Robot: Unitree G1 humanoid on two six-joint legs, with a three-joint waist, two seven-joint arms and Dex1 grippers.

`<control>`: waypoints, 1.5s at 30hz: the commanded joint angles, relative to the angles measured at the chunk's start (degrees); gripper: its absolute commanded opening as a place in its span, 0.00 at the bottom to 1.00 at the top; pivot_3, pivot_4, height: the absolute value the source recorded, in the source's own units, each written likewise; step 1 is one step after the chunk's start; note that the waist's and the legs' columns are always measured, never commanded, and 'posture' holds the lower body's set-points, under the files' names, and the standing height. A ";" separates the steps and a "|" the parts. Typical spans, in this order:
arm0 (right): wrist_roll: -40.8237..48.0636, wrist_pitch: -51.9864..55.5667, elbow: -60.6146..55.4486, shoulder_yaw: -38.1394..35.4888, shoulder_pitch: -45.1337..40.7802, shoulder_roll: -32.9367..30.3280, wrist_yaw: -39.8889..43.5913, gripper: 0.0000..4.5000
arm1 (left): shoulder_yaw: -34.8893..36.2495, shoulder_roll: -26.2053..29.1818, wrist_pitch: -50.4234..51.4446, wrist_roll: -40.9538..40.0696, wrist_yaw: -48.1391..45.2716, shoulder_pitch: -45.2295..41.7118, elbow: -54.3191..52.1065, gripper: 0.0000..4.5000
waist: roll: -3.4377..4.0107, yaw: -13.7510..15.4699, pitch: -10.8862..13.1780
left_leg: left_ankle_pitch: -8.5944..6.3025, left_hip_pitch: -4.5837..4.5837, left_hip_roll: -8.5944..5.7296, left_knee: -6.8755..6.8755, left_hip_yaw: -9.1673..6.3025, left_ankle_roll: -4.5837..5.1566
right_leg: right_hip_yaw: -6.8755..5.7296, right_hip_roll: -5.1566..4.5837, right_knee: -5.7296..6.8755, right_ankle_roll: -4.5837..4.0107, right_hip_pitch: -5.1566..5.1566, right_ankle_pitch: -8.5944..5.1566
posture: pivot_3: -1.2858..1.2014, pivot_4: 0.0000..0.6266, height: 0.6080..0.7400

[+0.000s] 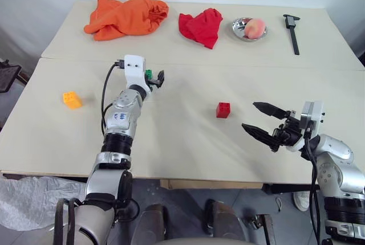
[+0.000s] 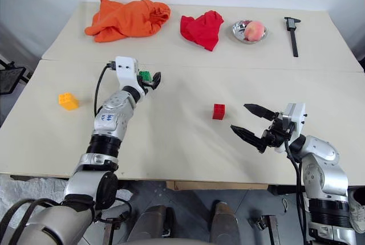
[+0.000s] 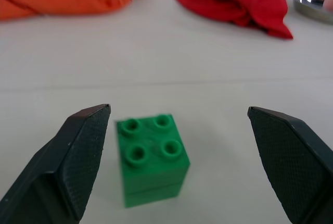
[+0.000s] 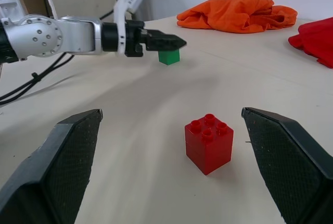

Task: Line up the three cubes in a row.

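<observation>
Behind green cube [image 3: 152, 157], orange cloth [image 1: 126, 16], red cloth [image 1: 201, 26]

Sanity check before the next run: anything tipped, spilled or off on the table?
Nothing damaged or spilled. The green cube, red cube and yellow cube all sit upright but scattered, not in a row. The orange cloth and red cloth lie crumpled at the far edge.

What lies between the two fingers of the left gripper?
The green cube stands on the table between the open fingers of the left gripper, nearer one finger, apparently untouched; the left wrist view shows it.
</observation>
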 commanded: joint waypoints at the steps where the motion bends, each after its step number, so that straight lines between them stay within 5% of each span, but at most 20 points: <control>1: 0.81 -0.74 -1.82 -0.99 0.02 -0.24 -0.35 1.00 | -0.35 -0.35 0.21 0.38 0.56 -2.47 2.15 1.00 | 0.00 0.00 0.00 | 0.00 0.00 0.00 0.00 0.00 0.00 | 0.00 0.00 0.00 0.00 0.00 0.00 | 0.52 0.24 1.00; 10: 1.02 -1.80 -1.17 -0.24 -1.91 0.41 0.73 1.00 | -0.30 -0.64 2.26 0.34 2.25 -2.54 2.64 1.00 | 0.00 0.00 0.00 | 0.00 0.00 0.00 0.00 0.00 0.00 | 0.00 0.00 0.00 0.00 0.00 0.00 | 0.52 0.24 1.00; 17: 0.56 -2.25 -0.14 0.01 -2.31 0.59 1.19 1.00 | -1.99 1.45 1.32 0.58 -3.16 -0.77 -0.33 0.59 | 0.00 0.02 0.00 | 0.00 -0.01 -0.01 0.01 0.00 0.00 | 0.00 0.00 -0.01 0.00 0.00 0.00 | 0.52 0.24 1.00; 21: 0.87 -2.05 -1.31 -0.22 -1.35 0.55 0.50 1.00 | -3.39 8.92 -0.91 -1.69 -19.39 -0.71 -0.10 0.33 | 0.00 -0.40 0.00 | 0.00 -0.01 0.00 -0.01 0.03 -0.01 | 0.01 0.01 0.01 0.00 -0.06 0.00 | 0.52 0.24 1.00; 27: 1.99 -0.92 -2.96 -2.19 1.38 -1.68 0.90 1.00 | -5.22 19.42 -8.29 -5.03 -47.54 -4.09 2.69 0.33 | 0.00 -0.15 0.00 | 0.01 -0.05 0.01 0.00 0.06 -0.02 | 0.02 0.01 0.01 0.00 -0.08 0.00 | 0.52 0.24 1.00; 33: 4.36 2.83 -7.57 -3.53 2.96 -6.68 2.82 1.00 | -10.35 17.20 -23.39 -7.39 -77.72 -6.46 8.74 0.33 | 0.02 0.32 -0.01 | -0.02 -0.06 -0.03 0.03 0.06 0.01 | 0.02 0.00 -0.01 0.00 -0.05 0.00 | 0.52 0.24 1.00; 38: 4.97 3.78 -9.63 -4.51 5.37 -7.73 2.62 1.00 | -15.96 13.37 -34.52 0.99 -78.20 -10.62 22.44 0.33 | -0.02 -0.03 0.01 | -0.02 -0.07 -0.02 0.05 0.06 0.02 | 0.00 0.01 -0.02 0.01 -0.05 0.00 | 0.52 0.24 1.00; 45: 5.90 4.10 -12.88 -6.55 9.31 -7.80 1.36 1.00 | -14.20 7.48 -36.94 4.14 -66.41 -16.71 35.09 0.33 | -0.08 0.06 0.04 | -0.05 -0.14 -0.02 0.09 0.09 0.09 | 0.03 0.00 -0.03 0.07 -0.10 0.04 | 0.52 0.24 1.00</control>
